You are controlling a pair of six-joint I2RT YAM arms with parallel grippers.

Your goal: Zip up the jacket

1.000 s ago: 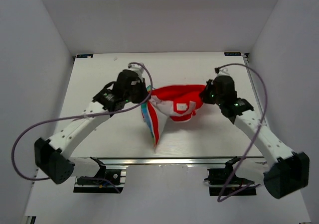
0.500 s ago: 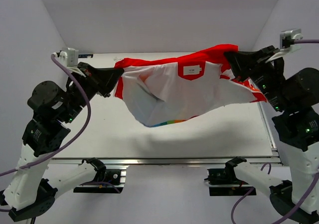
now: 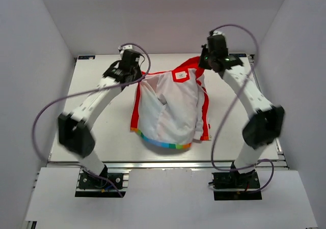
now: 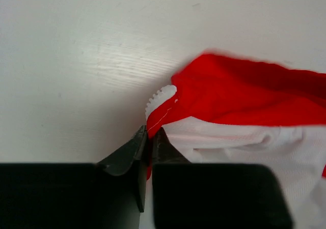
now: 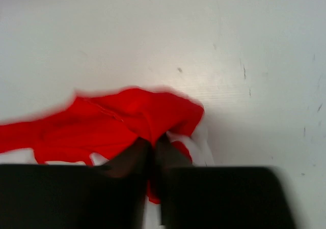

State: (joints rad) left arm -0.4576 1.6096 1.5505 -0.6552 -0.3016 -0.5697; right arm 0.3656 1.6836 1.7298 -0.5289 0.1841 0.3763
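Left claw (image 4: pixel 148 139) pinches jacket (image 3: pixel 168 112) edge; right claw (image 5: pixel 152 148) seemingly likewise.

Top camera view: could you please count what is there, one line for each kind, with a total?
jacket: 1
grippers: 2 (left gripper, right gripper, each shut on the jacket)
table: 1
Total: 4

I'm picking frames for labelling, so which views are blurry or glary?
Right wrist view: jacket edges and right hand smeared, soft. Left wrist view: sharper, zipper teeth legible, bright sheen on table. Top view: crisp, evenly lit, faint shadow below jacket.
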